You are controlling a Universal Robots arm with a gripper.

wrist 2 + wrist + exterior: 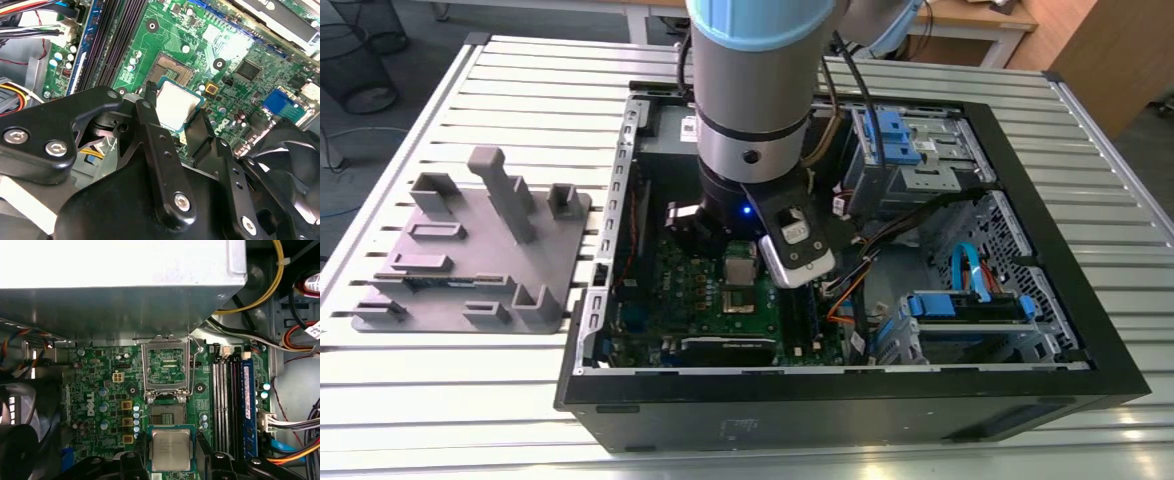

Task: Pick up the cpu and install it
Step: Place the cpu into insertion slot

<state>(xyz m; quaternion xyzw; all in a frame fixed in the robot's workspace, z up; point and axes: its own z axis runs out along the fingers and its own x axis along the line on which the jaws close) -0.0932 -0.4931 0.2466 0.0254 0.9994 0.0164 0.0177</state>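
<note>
Second wrist view: the claw (pixel 176 106) is gripping the cpu (pixel 180 102) by two opposite edges. Its fingers (pixel 150 107) are pressing on the green rim and leaving the silvery top bare. The cpu is hanging roughly level with the board (pixel 240 95), just beside the socket (pixel 175 70) and not yet seated in it. In the first wrist view the cpu (pixel 171 450) is sitting next to the open socket (pixel 167 415). The socket's frame (pixel 166 365) is standing flipped up on the side away from the cpu.

I am judging the cpu to be light, stiff and thin, with a smooth lid and a delicate underside. The edges are looking like the only safe hold. The socket's contacts are probably risking damage from any tilted or forced landing.

Room around the socket is looking tight. The memory slots (pixel 225 405) are running close along one side of it, and the raised frame is guarding another. In the exterior view the arm (pixel 747 90) is reaching down into the case (pixel 854 385), whose walls are standing well apart from the socket. The case is resting on the table (pixel 454 385).
</note>
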